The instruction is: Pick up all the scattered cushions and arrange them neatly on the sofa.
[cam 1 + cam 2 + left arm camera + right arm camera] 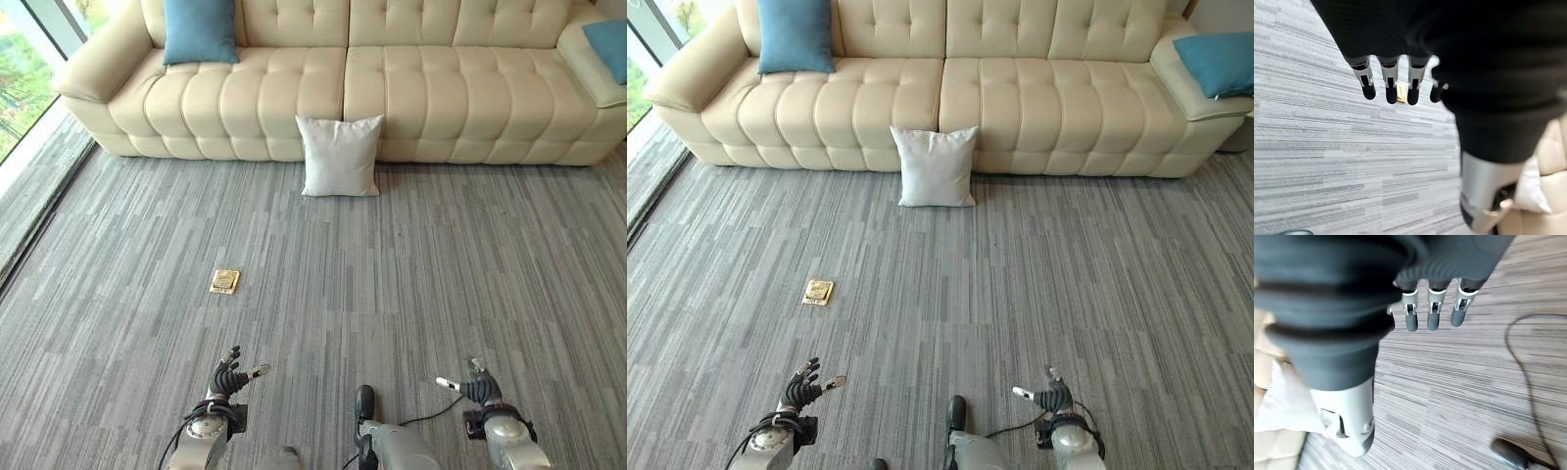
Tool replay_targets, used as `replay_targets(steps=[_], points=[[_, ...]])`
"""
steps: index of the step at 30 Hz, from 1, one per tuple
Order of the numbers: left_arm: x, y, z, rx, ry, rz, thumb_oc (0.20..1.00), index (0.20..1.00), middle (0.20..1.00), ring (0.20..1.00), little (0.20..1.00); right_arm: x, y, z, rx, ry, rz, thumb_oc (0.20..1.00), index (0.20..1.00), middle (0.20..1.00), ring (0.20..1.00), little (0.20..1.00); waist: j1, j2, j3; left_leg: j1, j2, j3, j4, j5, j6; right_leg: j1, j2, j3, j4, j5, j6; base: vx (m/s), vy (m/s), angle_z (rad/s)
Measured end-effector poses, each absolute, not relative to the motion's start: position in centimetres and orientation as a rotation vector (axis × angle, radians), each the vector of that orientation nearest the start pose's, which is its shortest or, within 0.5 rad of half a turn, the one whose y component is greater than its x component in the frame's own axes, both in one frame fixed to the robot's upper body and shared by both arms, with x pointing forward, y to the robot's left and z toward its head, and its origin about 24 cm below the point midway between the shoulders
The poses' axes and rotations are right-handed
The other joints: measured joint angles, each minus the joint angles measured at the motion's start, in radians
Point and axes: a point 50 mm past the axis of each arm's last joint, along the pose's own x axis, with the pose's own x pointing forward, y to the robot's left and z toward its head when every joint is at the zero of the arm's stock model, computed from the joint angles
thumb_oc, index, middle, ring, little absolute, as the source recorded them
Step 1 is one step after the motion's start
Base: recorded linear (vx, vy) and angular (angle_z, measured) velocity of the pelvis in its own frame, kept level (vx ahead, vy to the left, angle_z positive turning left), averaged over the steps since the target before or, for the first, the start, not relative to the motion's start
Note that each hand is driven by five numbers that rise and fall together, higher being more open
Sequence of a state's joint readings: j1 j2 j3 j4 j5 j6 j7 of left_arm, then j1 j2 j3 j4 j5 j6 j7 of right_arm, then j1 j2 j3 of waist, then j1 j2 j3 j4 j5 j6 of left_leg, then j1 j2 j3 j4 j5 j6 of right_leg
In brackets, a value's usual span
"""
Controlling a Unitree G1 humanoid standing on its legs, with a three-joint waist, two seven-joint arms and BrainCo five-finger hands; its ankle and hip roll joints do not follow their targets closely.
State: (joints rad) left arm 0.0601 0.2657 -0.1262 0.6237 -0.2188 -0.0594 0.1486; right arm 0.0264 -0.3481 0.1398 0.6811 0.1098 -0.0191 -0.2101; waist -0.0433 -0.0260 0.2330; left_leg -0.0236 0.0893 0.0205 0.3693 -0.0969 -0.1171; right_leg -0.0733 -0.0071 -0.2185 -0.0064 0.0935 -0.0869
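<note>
Hands (227, 380) low; white cushion (340, 157) well ahead.

No legible text or signs.

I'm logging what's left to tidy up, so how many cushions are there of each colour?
Blue cushions: 2, one upright at the sofa's left end, one on its right armrest.
White cushion: 1, on the carpet leaning against the sofa front.
Total: 3 cushions.
</note>
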Motion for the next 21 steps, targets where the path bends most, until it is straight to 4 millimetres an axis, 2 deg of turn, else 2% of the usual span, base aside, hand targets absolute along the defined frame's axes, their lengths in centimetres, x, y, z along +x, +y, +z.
replay_targets(steps=[1,2,5,6,8,10,12,14,15,16,17,18,19,20,21], points=[[18.3,22.1,-9.3,0.129,0.633,0.184,1.0,1.0,1.0,1.0,1.0,18.6,-24.9,-8.9,-0.34,0.668,-0.226,1.0,1.0,1.0,1.0,1.0,0.0,-0.003,0.001,-0.025,-0.003,0.021,-0.023,-0.001,0.003,0.031,0.0,-0.001,-0.027,-0.024,0.005,0.17,0.005,-0.02],[18.3,22.1,-9.3,0.128,0.634,0.183,1.0,1.0,1.0,1.0,1.0,18.5,-25.0,-9.0,-0.34,0.674,-0.227,1.0,1.0,1.0,1.0,1.0,0.001,-0.006,0.002,-0.029,-0.003,0.03,-0.06,-0.001,0.004,0.042,0.001,-0.003,-0.034,-0.013,-0.01,0.27,0.02,0.02],[18.0,22.2,-9.5,0.13,0.647,0.185,1.0,1.0,1.0,1.0,1.0,18.6,-24.8,-9.1,-0.339,0.675,-0.22,1.0,1.0,1.0,1.0,1.0,0.008,-0.013,0.01,-0.053,-0.016,0.048,-0.234,0.02,0.019,0.095,0.006,-0.002,-0.075,-0.016,-0.008,0.25,0.04,-0.01],[17.9,22.2,-9.5,0.131,0.649,0.185,1.0,1.0,1.0,1.0,1.0,18.5,-24.8,-9.2,-0.338,0.681,-0.22,1.0,1.0,1.0,1.0,1.0,0.012,-0.014,0.013,-0.063,-0.015,0.046,-0.265,0.04,0.016,0.103,0.006,-0.002,-0.076,-0.027,0.004,0.29,0.07,0.03],[17.7,22.2,-9.7,0.131,0.659,0.188,1.0,1.0,1.0,1.0,1.0,18.3,-24.9,-9.4,-0.343,0.695,-0.221,1.0,1.0,1.0,1.0,1.0,0.031,-0.01,0.015,-0.098,-0.001,0.037,-0.352,0.113,0.007,0.126,0.015,0.015,-0.078,-0.056,0.023,0.31,0.089,-0.09],[17.6,22.3,-9.8,0.133,0.669,0.191,1.0,1.0,1.0,1.0,1.0,18.3,-24.9,-9.4,-0.345,0.696,-0.223,1.0,1.0,1.0,1.0,1.0,0.053,-0.001,0.017,-0.134,0.012,0.03,-0.446,0.17,-0.001,0.138,0.022,0.023,-0.083,-0.08,0.013,0.34,0.133,-0.16],[17.4,22.4,-10.0,0.134,0.678,0.196,1.0,1.0,1.0,1.0,1.0,18.1,-25.1,-9.6,-0.348,0.71,-0.23,1.0,1.0,1.0,1.0,1.0,0.069,0.007,0.022,-0.191,0.016,0.047,-0.455,0.196,0.001,0.165,0.019,0.028,-0.083,-0.102,0.02,0.35,0.191,-0.14],[17.2,22.5,-10.1,0.134,0.684,0.206,1.0,1.0,1.0,1.0,1.0,17.7,-25.3,-9.8,-0.354,0.729,-0.237,1.0,1.0,1.0,1.0,1.0,0.08,0.017,0.019,-0.201,0.019,0.049,-0.454,0.208,0.007,0.188,0.017,0.042,-0.083,-0.123,0.042,0.37,0.23,-0.28],[16.6,22.7,-10.4,0.136,0.702,0.217,1.0,1.0,1.0,1.0,1.0,17.3,-25.5,-10.0,-0.357,0.738,-0.239,1.0,1.0,1.0,1.0,1.0,0.087,0.036,0.004,-0.199,0.021,0.046,-0.442,0.206,0.01,0.211,0.014,0.058,-0.083,-0.136,0.061,0.36,0.239,-0.35],[16.3,22.8,-10.6,0.136,0.716,0.219,1.0,1.0,1.0,1.0,1.0,17.1,-25.5,-10.1,-0.36,0.745,-0.241,1.0,1.0,1.0,1.0,1.0,0.087,0.044,-0.006,-0.199,0.016,0.044,-0.431,0.227,0.028,0.219,0.007,0.065,-0.077,-0.147,0.077,0.36,0.265,-0.31],[16.2,22.9,-10.8,0.138,0.728,0.224,1.0,1.0,1.0,1.0,1.0,17.0,-25.4,-10.2,-0.359,0.751,-0.236,1.0,1.0,1.0,1.0,1.0,0.087,0.037,-0.012,-0.196,-0.004,0.049,-0.416,0.258,0.055,0.231,-0.015,0.075,-0.077,-0.159,0.095,0.33,0.277,-0.41],[15.7,23.2,-10.9,0.144,0.741,0.228,1.0,1.0,1.0,1.0,1.0,16.7,-25.0,-10.4,-0.362,0.759,-0.217,1.0,1.0,1.0,1.0,1.0,0.089,0.015,-0.025,-0.18,-0.05,0.081,-0.397,0.265,0.107,0.231,-0.06,0.115,-0.061,-0.194,0.128,0.32,0.275,-0.33],[15.7,23.3,-10.9,0.147,0.742,0.229,1.0,1.0,1.0,1.0,1.0,16.6,-24.9,-10.5,-0.361,0.761,-0.212,1.0,1.0,1.0,1.0,1.0,0.082,0.002,-0.032,-0.176,-0.079,0.088,-0.395,0.249,0.131,0.219,-0.089,0.122,-0.018,-0.191,0.153,0.24,0.241,-0.31],[15.8,23.2,-10.9,0.147,0.742,0.226,1.0,1.0,1.0,1.0,1.0,16.6,-24.9,-10.5,-0.362,0.764,-0.21,1.0,1.0,1.0,1.0,1.0,0.081,0.002,-0.029,-0.159,-0.09,0.098,-0.403,0.251,0.149,0.186,-0.112,0.124,0.067,-0.223,0.182,0.12,0.151,-0.02],[15.9,23.2,-10.9,0.148,0.738,0.224,1.0,1.0,1.0,1.0,1.0,16.6,-24.7,-10.5,-0.36,0.764,-0.203,1.0,1.0,1.0,1.0,1.0,0.079,0.007,-0.029,-0.142,-0.099,0.104,-0.413,0.271,0.172,0.157,-0.131,0.129,0.153,-0.247,0.187,0.25,0.284,-0.14]])
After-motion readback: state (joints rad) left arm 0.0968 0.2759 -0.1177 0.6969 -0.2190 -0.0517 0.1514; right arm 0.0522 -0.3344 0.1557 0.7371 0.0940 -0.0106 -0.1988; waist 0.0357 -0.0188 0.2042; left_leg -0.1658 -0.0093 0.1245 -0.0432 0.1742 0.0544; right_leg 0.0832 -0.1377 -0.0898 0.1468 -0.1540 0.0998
